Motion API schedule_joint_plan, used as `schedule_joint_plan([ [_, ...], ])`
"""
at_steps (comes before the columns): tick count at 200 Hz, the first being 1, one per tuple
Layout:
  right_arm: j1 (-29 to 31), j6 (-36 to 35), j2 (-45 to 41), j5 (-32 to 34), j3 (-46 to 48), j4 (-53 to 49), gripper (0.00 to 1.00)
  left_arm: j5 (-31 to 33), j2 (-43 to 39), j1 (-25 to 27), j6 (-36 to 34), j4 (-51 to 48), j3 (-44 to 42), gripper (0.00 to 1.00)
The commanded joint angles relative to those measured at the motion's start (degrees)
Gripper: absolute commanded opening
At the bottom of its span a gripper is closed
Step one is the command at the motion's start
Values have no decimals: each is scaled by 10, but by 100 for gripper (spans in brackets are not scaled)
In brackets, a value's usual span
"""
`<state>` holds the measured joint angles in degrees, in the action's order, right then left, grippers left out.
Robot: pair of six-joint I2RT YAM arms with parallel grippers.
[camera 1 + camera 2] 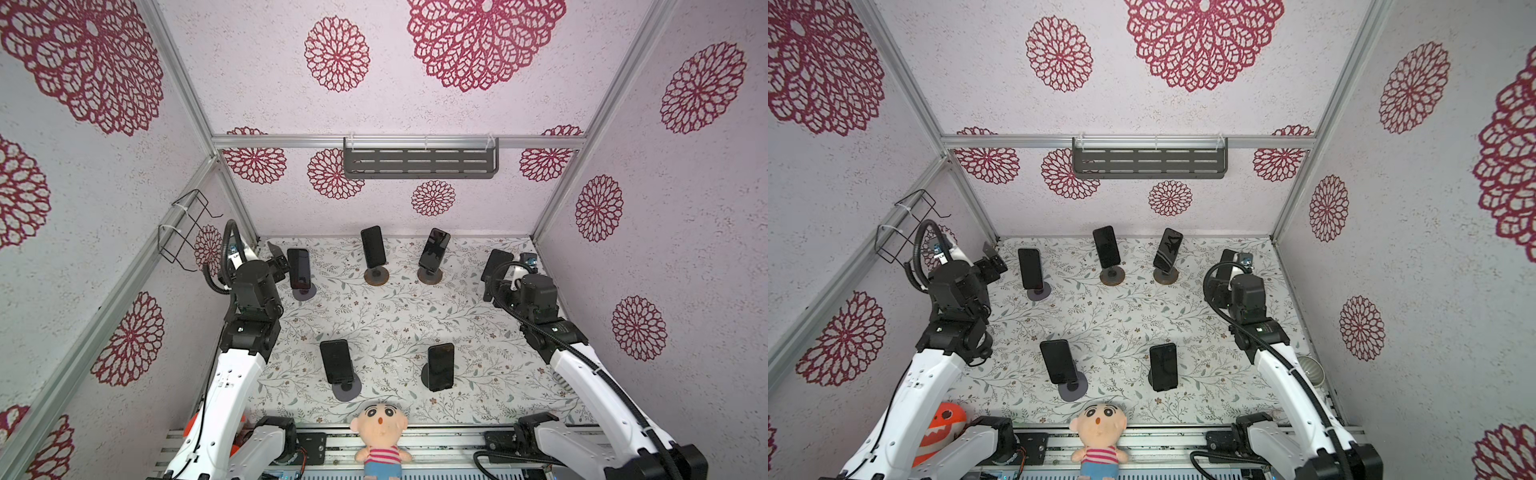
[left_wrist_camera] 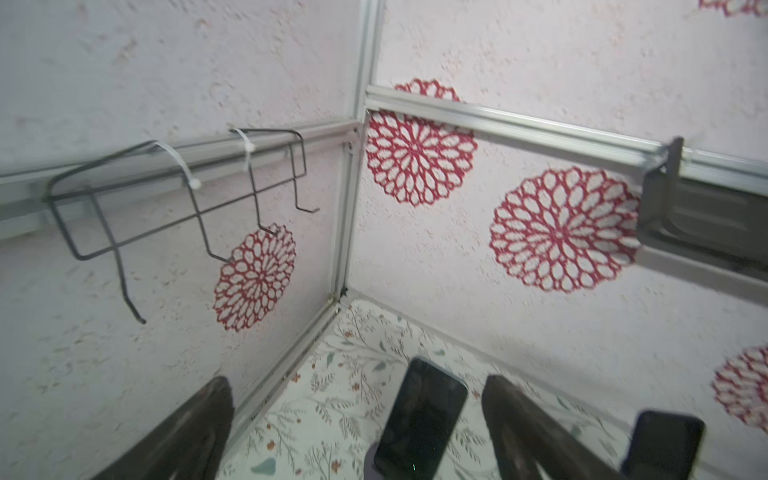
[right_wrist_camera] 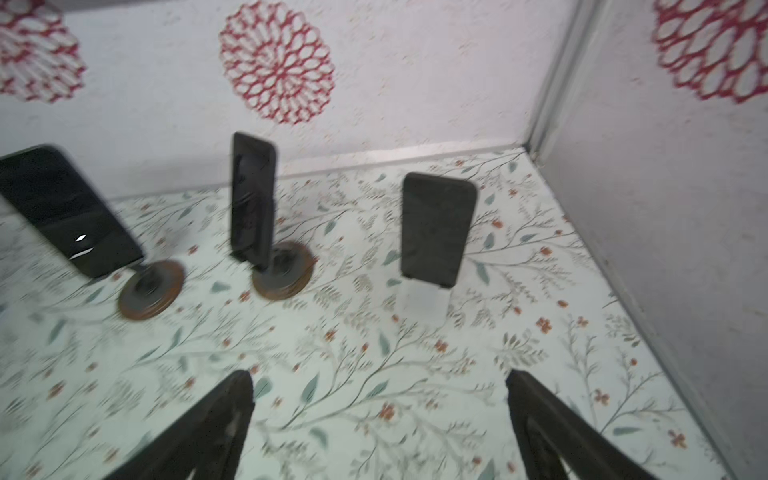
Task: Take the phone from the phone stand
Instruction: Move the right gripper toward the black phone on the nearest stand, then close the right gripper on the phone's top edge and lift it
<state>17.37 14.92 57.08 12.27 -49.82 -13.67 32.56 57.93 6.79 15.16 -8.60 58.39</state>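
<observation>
floral desk (image 1: 395,316); left tool (image 2: 357,436) and right tool (image 3: 382,432) both spread wide, empty; advice: straddle 10 o'clock phone (image 1: 298,268), pinch side edges, lift clear of stand (image 1: 304,292).

left arm (image 1: 232,395) rising from 7 o'clock, elbow bent, wrist reaching toward 10 o'clock, its jaws spread wide and empty, right arm (image 1: 578,378) rising from 5 o'clock, wrist toward 2 o'clock, jaws likewise spread wide, empty
</observation>
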Motion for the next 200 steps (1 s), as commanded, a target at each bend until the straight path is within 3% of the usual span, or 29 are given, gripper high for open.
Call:
schedule_joint_plan([
  [1,97,77,-20,19,-65,-218,99,-35,24,29,-2,-172,47,97],
  [37,298,153,16,131,-135,-319,99,-68,36,35,5,-184,55,97],
  [73,411,209,59,169,-155,-351,99,-128,43,34,32,-168,53,98],
  [127,481,298,68,211,-127,-359,99,-161,58,34,29,-164,58,97],
  [200,511,334,26,206,-20,-249,99,-176,63,33,51,-136,47,97],
])
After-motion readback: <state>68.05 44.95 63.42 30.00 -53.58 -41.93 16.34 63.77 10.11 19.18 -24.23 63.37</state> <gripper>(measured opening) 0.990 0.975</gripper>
